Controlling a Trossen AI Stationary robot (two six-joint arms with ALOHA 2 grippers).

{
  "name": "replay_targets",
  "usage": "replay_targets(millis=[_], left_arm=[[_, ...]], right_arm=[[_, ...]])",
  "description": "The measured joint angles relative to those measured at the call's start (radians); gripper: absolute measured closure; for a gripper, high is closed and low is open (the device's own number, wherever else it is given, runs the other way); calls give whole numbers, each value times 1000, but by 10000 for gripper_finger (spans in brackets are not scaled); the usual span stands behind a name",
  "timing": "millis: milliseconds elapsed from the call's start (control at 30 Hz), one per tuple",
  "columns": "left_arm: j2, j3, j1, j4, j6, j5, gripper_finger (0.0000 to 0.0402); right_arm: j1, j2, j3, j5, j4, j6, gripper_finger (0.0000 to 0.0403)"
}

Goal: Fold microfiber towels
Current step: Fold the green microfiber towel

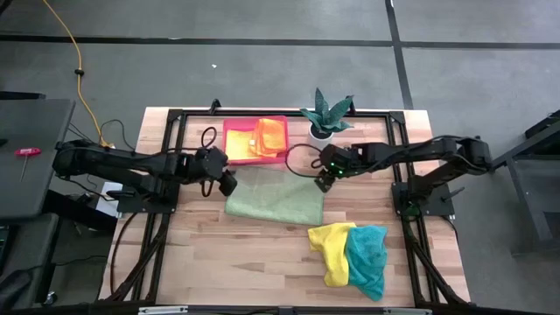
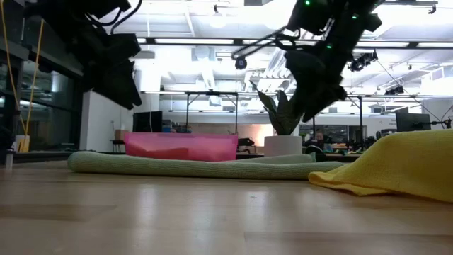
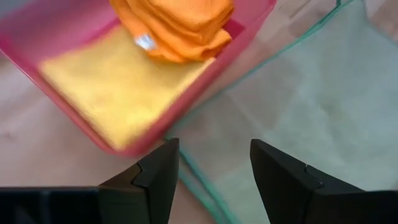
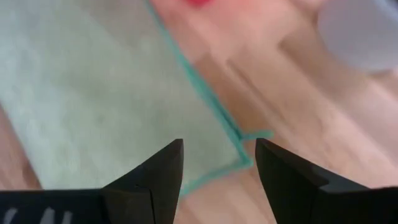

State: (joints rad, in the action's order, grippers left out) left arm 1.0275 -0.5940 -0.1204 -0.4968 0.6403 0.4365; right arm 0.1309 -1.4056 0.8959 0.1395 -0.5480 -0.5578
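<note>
We see the wooden table (image 1: 262, 254) with the light green towel (image 1: 275, 203) spread flat at its middle, folded into a wide strip. Near the right front lie a crumpled yellow towel (image 1: 331, 249) and a teal towel (image 1: 368, 258), touching each other. At the far side stands the pink tray (image 1: 234, 131), holding a flat yellow towel (image 3: 118, 93) with a folded orange towel (image 1: 272, 136) on top of it; a potted plant (image 1: 325, 114) stands just right of the tray. The left gripper (image 1: 227, 184) hovers over the green towel's far left corner, fingers spread apart and holding nothing. The right gripper (image 1: 322, 183) hovers over the far right corner, its fingers likewise parted and empty.
</note>
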Motion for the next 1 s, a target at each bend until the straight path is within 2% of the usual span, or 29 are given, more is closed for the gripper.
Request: replay_targets(millis=[167,300,467,633,1000], left_arm=[[0,95,9,95,227,-90,211],[1,160,10,94,426,-101,211],[12,217,9,97,564,-101,211],[53,247,8,135,589,-128,211],[186,255,-14,341,584,-223,211]], right_arm=[[-19,91,-109,-28,-12,-73,210],[-27,180,-189,-37,39,-169,210],[-27,246,-244,-35,70,-237,210],[-27,252,-250,-31,86,-246,210],[-27,248,-250,-32,115,-246,210]])
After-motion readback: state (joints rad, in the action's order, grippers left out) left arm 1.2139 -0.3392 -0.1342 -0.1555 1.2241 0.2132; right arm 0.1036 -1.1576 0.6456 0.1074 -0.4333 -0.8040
